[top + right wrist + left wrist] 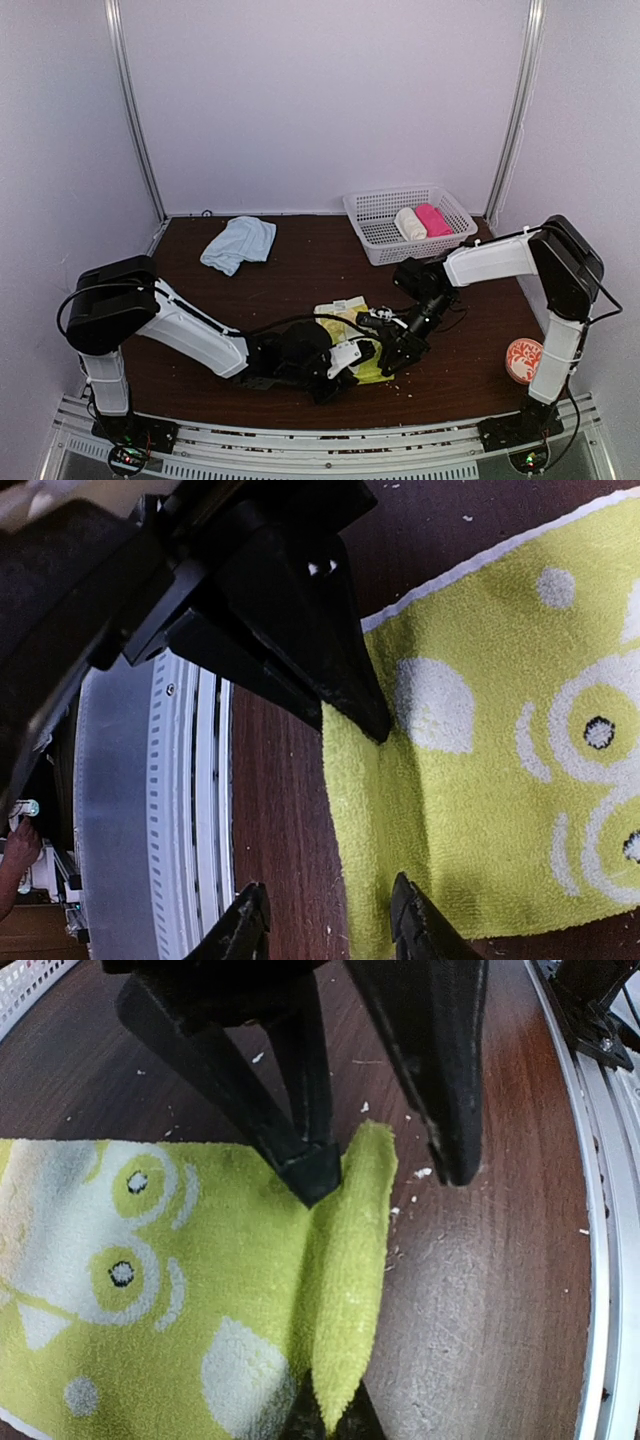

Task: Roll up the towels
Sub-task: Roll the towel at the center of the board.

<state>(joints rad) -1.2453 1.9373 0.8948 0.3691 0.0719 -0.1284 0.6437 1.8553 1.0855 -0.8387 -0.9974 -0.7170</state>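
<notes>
Roughly flat yel-grn towel (338, 322), long axis near-far, slightly diag.

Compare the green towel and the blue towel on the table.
The green towel is patterned with white shapes; the blue towel is plain. The green towel lies spread near the front edge, one edge folded up in the shut left fingers; the blue towel sits crumpled at the far left, untouched. Both are unrolled, outside the basket.
</notes>
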